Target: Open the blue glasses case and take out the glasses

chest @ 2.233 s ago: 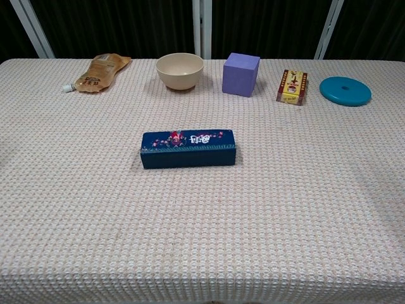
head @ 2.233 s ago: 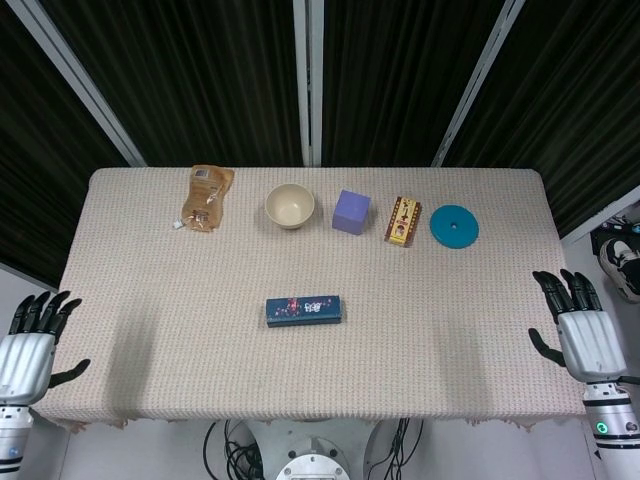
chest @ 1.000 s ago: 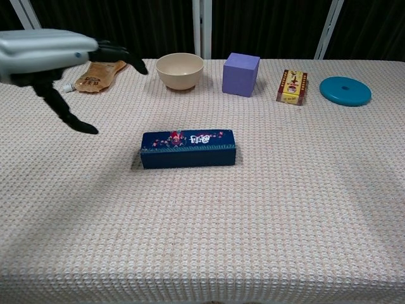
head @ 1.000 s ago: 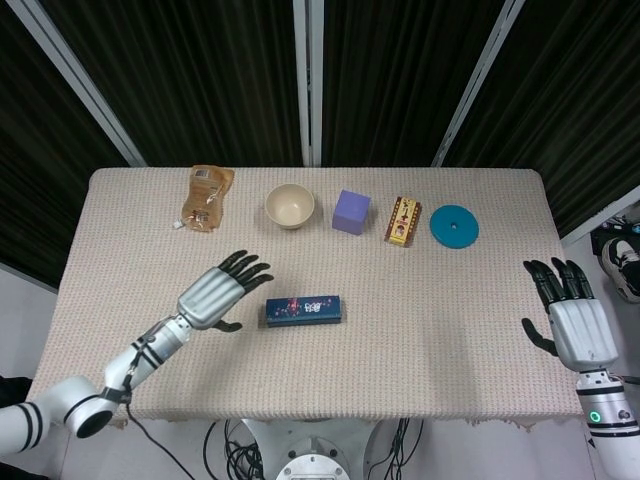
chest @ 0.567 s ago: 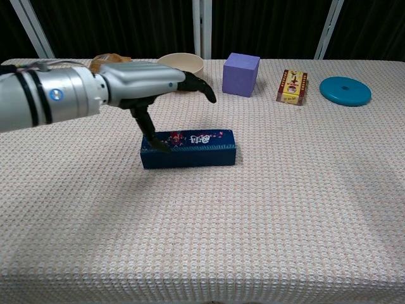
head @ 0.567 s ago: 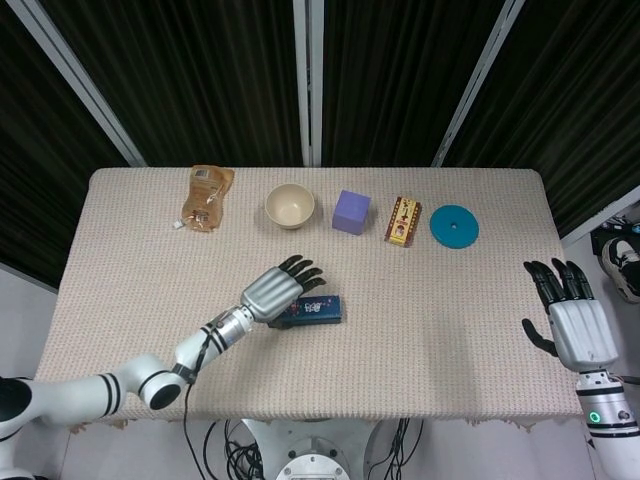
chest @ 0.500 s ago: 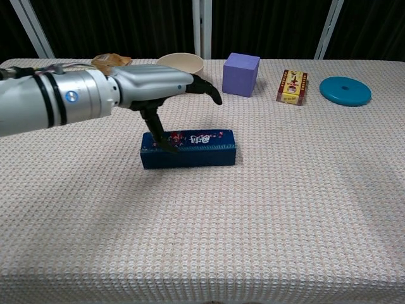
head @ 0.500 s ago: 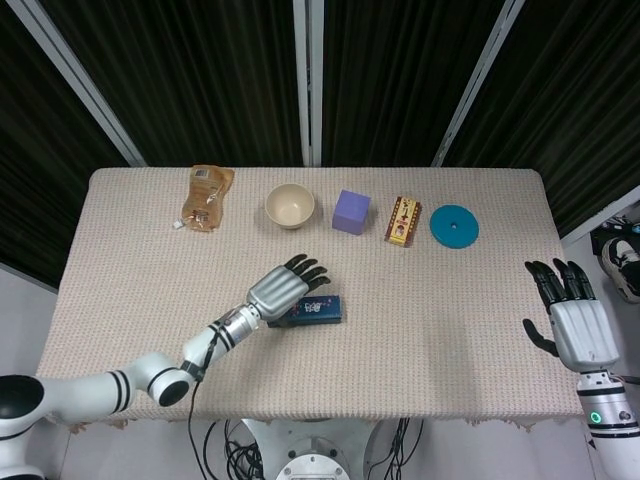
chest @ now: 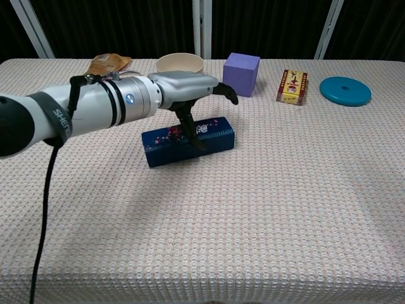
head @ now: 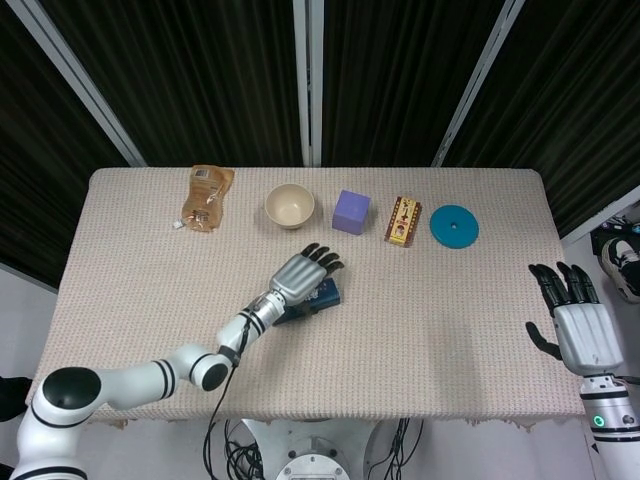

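Observation:
The blue glasses case [chest: 216, 132] lies closed near the table's middle, slightly skewed, with its right end further back. My left hand [chest: 190, 88] hovers flat over it, fingers spread past its far side. The thumb [chest: 192, 134] reaches down and touches the case's front face. In the head view the left hand [head: 305, 272] covers most of the case [head: 328, 293]. My right hand [head: 578, 320] is held off the table's right edge, fingers apart and holding nothing. It does not show in the chest view. No glasses are visible.
Along the back of the table stand a brown pouch [chest: 104, 65], a cream bowl [chest: 180, 61], a purple cube [chest: 242, 73], a small yellow box [chest: 292, 86] and a teal disc [chest: 345, 90]. The woven cloth [chest: 266, 215] covers the table.
My left hand swept in from the left edge to above the case, its thumb now touching the front. The case has turned a little, right end back. The right hand barely moved.

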Robot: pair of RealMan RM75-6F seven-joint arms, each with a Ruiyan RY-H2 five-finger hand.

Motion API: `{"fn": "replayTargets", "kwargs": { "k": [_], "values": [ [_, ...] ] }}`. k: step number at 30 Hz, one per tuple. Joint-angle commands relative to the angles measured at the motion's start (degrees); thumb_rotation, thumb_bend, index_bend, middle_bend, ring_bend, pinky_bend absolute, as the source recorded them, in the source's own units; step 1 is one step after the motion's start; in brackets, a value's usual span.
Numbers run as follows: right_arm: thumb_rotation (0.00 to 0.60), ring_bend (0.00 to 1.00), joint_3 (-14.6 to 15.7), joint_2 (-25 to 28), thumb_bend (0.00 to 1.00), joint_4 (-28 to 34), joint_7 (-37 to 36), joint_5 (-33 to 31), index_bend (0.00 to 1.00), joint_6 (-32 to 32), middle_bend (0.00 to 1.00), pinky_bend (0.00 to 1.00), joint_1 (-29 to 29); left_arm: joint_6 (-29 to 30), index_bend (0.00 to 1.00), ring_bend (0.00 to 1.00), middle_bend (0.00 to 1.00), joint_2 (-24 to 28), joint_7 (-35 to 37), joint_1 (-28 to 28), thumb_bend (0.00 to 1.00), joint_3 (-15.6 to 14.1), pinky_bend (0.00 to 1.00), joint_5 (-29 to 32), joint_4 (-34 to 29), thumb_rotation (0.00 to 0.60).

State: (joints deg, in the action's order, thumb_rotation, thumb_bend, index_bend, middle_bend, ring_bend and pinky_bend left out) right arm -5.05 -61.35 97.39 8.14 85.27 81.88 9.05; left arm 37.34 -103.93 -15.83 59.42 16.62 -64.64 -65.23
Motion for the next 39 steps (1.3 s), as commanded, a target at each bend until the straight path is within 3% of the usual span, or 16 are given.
{"fn": "replayTargets", "kwargs": {
  "k": [1, 8, 16, 22, 27, 33, 39],
  "values": [
    [0.6, 0.0, 0.01, -0.03, 0.24, -0.12, -0.01, -0.13, 0.04, -0.11, 0.11, 0.01, 0.01, 1.39, 0.16, 0.0, 0.08, -0.85, -1.62, 0.26, 0.1, 1.49, 0.0, 4.6, 3.65, 0.6],
    [0.6, 0.0, 0.02, -0.28, 0.24, -0.11, 0.22, -0.14, 0.04, -0.49, 0.11, 0.01, 0.27, 3.1, 0.16, 0.0, 0.08, 1.36, -2.61, -1.89, 0.1, 2.22, 0.0, 11.6, 5.69, 0.6],
    [0.6, 0.0, -0.06, -0.54, 0.24, 0.09, 0.73, -0.28, 0.04, -1.27, 0.11, 0.01, 0.82, 5.96, 0.17, 0.0, 0.08, 9.36, 3.11, -7.4, 0.1, 1.43, 0.0, 10.39, -5.41, 0.6],
    [0.6, 0.0, -0.03, -0.57, 0.24, 0.16, 0.7, -0.01, 0.04, -1.32, 0.11, 0.01, 1.0, 8.13, 0.18, 0.0, 0.09, 17.15, 2.39, -11.7, 0.1, -3.48, 0.0, 6.67, -13.46, 0.6],
    [0.6, 0.0, 0.2, -0.81, 0.24, -0.2, 0.41, 0.06, 0.04, -1.09, 0.11, 0.01, 0.77, 9.33, 0.22, 0.0, 0.13, 20.62, -1.08, -15.09, 0.09, -8.24, 0.0, 9.12, -14.96, 0.6],
    [0.6, 0.0, 0.42, -1.05, 0.24, -0.43, 0.19, 0.61, 0.04, -0.69, 0.11, 0.01, 0.63, 7.79, 0.28, 0.03, 0.18, 21.47, -2.58, -16.14, 0.09, -10.64, 0.0, 13.12, -15.47, 0.6],
    [0.6, 0.0, 0.46, -0.98, 0.24, -0.51, 0.04, 0.29, 0.04, -0.56, 0.11, 0.01, 0.4, 7.2, 0.29, 0.04, 0.2, 22.01, -2.49, -15.8, 0.08, -11.31, 0.0, 11.75, -18.02, 0.6]
  ]
}}
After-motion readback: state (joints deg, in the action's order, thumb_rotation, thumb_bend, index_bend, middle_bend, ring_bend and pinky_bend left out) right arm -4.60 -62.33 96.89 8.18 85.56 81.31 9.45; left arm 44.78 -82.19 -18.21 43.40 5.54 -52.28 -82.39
